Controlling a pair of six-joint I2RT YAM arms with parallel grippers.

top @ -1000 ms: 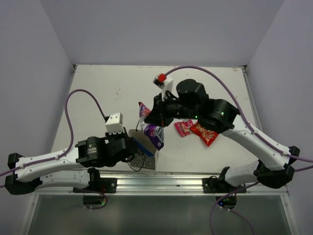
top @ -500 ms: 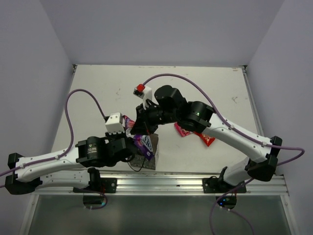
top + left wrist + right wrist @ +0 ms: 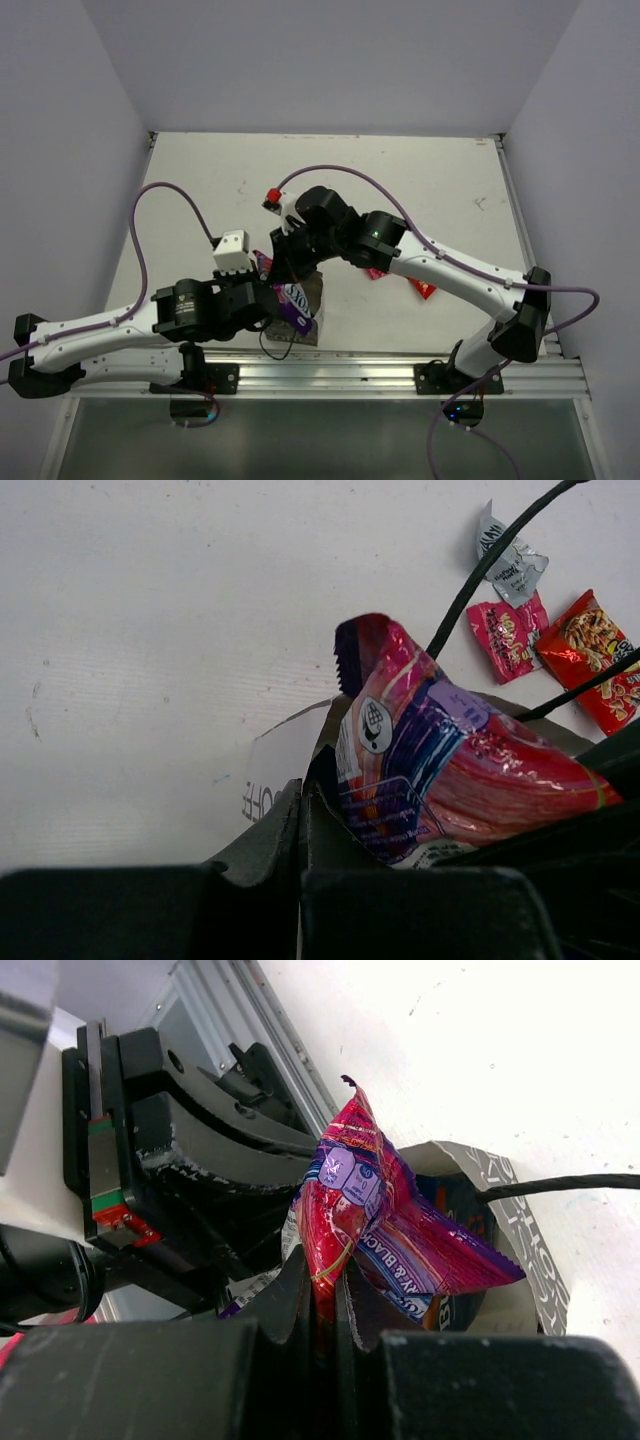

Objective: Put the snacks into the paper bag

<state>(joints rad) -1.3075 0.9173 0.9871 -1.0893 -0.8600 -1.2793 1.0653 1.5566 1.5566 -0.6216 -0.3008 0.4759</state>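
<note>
The right arm [image 3: 440, 268] has swung left and nearer over the table [image 3: 200, 170], carrying the Fox's packet [image 3: 365, 1210] from farther out to the mouth of the bag [image 3: 308, 328]. The right gripper [image 3: 322, 1295] pinches one edge of the packet, its jaws almost together on the foil; the packet stands tilted, its lower part still over the bag's rim and its serrated top corner poking above it. The left gripper [image 3: 300, 815] is clamped tight on the bag's left wall; the bag stands open close to the table's near edge, and a black cord [image 3: 490, 575] arches up over the opening. Beyond the bag three more snacks lie flat on the table: a silvery packet [image 3: 508, 562]; a pink packet [image 3: 508, 635] just beside it; a red packet [image 3: 595, 660] close beside the pink one.
</note>
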